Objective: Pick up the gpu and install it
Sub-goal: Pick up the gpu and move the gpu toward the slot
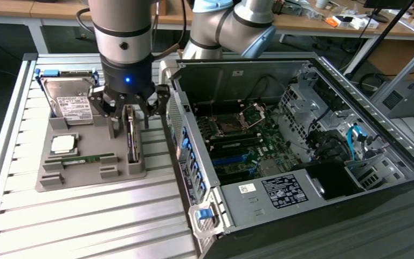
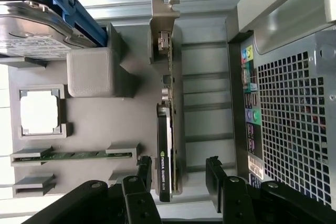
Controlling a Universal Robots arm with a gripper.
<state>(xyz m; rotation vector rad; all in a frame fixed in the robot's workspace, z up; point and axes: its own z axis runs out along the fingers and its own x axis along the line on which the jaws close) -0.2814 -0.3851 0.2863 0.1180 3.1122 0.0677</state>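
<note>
If the jaws were closed as they stand: the gpu [image 2: 167, 129] would probably be met first by the finger [image 2: 145, 169] on the memory stick's side, since the card lies nearer that finger than the other [image 2: 214, 174]. The thin board could then be pushed askew in its slot or caught crooked.
If only the upper edge were caught: a slip on lifting is judged likely, the card being narrow and stood on edge.
Clearance risk: the outer finger is seen near the perforated rear wall of the computer case [image 2: 283, 103], which could be scraped by a small sideways drift.
Gpu location: it is stood on its long edge in the slot along the holder tray's [image 1: 84, 178] edge nearest the case, with the silver bracket turned toward the hard drive's end of the tray.
Gripper [image 1: 128, 110]: it is spread wide with one finger on either side of the card. Nothing is gripped, and no contact with the card is seen.
Arm pose: the wrist is carried upright over the tray with the gripper pointed straight down at the card. The upper links are folded back above the case's far edge.
Other parts: the hard drive [image 1: 70, 102], processor [image 1: 63, 143] and memory stick [image 1: 81, 160] are seated in their own pockets of the tray, which is laid on the slatted counter [image 1: 84, 226].
</note>
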